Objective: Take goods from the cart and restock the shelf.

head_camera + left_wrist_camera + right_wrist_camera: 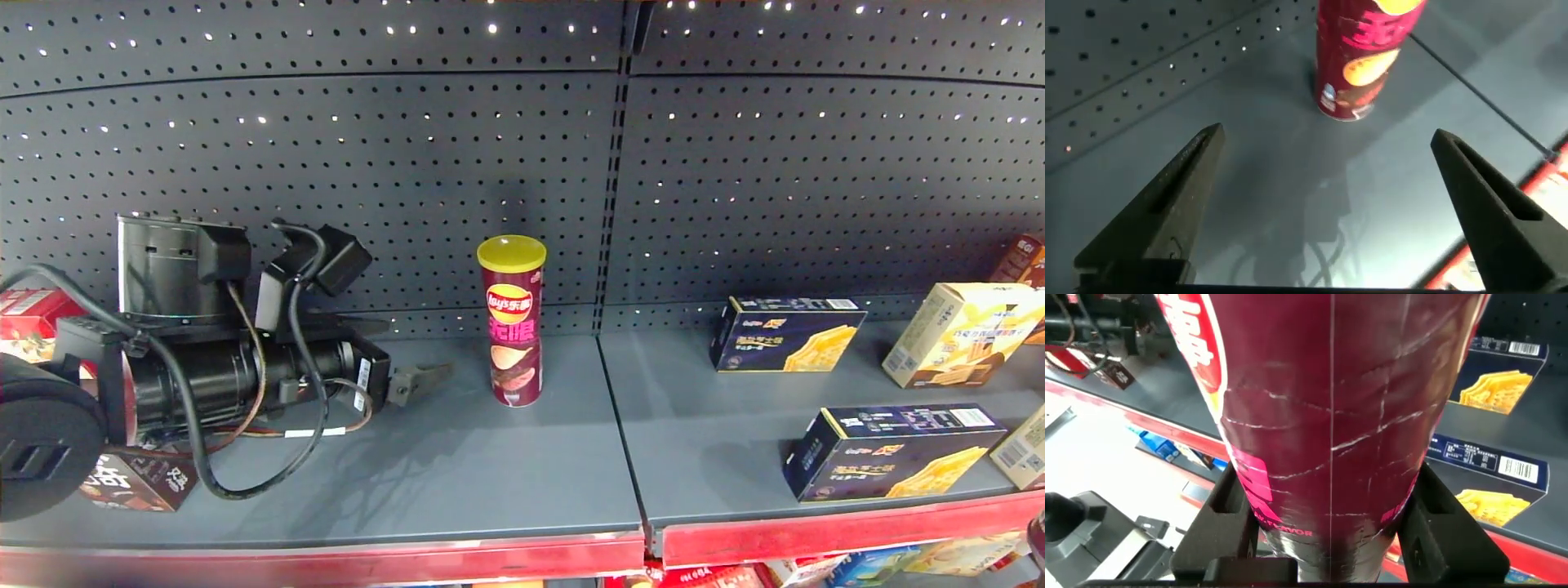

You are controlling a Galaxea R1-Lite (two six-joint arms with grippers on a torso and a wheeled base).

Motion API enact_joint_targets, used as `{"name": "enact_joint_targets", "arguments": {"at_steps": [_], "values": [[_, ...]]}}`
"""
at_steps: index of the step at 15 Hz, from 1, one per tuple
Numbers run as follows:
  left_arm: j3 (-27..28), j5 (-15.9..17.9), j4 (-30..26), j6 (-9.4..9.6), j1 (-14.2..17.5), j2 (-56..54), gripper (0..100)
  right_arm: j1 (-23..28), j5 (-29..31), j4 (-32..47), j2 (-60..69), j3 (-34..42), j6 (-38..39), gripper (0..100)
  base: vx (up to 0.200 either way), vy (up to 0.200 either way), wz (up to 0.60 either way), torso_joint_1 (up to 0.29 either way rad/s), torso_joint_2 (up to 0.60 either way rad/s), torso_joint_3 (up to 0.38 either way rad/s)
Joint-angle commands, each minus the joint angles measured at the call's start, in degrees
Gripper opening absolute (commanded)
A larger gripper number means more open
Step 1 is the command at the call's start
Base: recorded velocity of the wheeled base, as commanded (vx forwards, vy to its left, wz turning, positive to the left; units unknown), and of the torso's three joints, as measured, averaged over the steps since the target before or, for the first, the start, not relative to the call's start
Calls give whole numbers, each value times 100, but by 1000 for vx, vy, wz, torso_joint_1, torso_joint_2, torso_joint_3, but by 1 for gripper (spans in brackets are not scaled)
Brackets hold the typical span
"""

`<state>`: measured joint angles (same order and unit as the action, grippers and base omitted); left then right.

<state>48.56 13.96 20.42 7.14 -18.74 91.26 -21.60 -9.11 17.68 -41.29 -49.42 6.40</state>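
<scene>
Left claw (426, 380) lies low over the grey shelf (490, 482), coming in from the left with its arm nearly level. Its tip points toward the standing can (512, 322) and stays clear of it. That can is upright, dark red with a yellow lid, set toward the back near the pegboard (408, 147) and just left of the seam between the two shelf boards. On the right board a rear blue box (784, 333) sits by the back wall and a front blue box (890, 452) lies near the red rail (816, 531). A yellow box (955, 335) stands tilted farther right. A red box (28, 310) shows behind the arm, and a brown box (139, 482) lies under it near the front.

From the left wrist, the left claw (1327, 140) has its two fingers (1167, 212) spread wide with bare shelf (1315, 204) between them. The standing can (1355, 61) is beyond the tips, untouched.

From the right wrist, the right claw (1331, 531) is clamped on a held can (1331, 416), a dark red tube, with black fingers (1229, 514) pressed against both its sides. Beyond it the shelf (1543, 416) carries both blue boxes above the red rail (1167, 429).
</scene>
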Motion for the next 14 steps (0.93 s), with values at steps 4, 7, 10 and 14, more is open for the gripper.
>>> {"name": "enact_joint_targets", "arguments": {"at_steps": [4,7,10,14], "values": [[75,336,577,-583,-86,481,100,-11,-3,-10,42,38,2,0,0,0,0,0,0,0],[58,459,841,-626,-192,665,100,-11,-3,-10,42,64,2,0,0,0,0,0,0,0],[49,160,823,-635,-499,692,100,-46,-3,-10,33,55,2,0,0,0,0,0,0,0],[40,-403,771,-855,-1000,718,100,-55,-3,-10,42,64,2,0,0,0,0,0,0,0]]}}
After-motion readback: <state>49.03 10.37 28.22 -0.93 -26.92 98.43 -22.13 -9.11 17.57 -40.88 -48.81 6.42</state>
